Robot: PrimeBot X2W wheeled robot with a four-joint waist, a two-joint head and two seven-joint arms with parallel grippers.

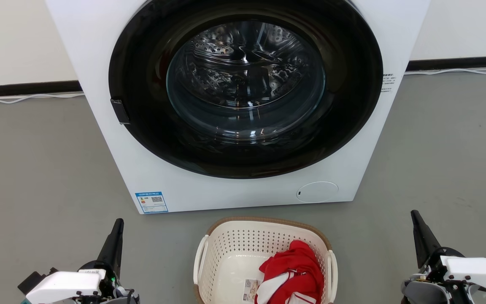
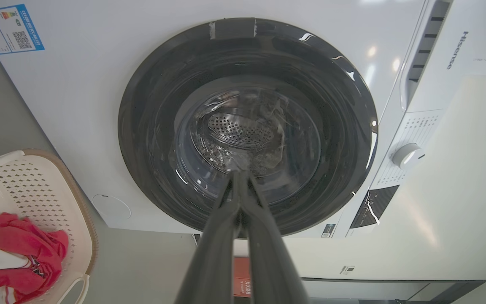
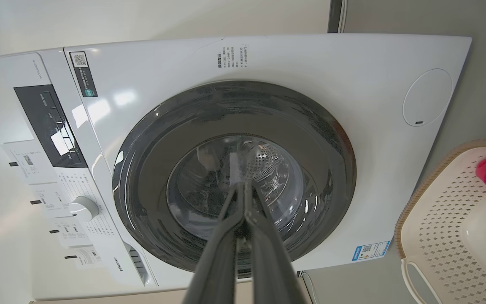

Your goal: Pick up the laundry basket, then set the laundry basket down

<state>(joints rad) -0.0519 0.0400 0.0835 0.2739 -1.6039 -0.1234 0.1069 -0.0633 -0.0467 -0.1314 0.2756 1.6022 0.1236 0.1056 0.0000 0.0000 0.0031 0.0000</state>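
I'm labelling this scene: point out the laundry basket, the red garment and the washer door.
laundry basket (image 1: 264,220): head view, brown far rim.
red garment (image 1: 295,264): head view, cloth's middle.
washer door (image 1: 137,84): head view, dark ring left of glass.

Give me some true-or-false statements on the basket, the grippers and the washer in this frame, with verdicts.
1. The laundry basket stands on the floor in front of the washing machine. True.
2. The basket is empty. False: a red and white garment lies in it.
3. The left gripper grips a basket handle. False: it is shut on nothing, apart from the basket.
4. The right gripper is shut. True.
5. The washer hangs open. False: its door is closed.
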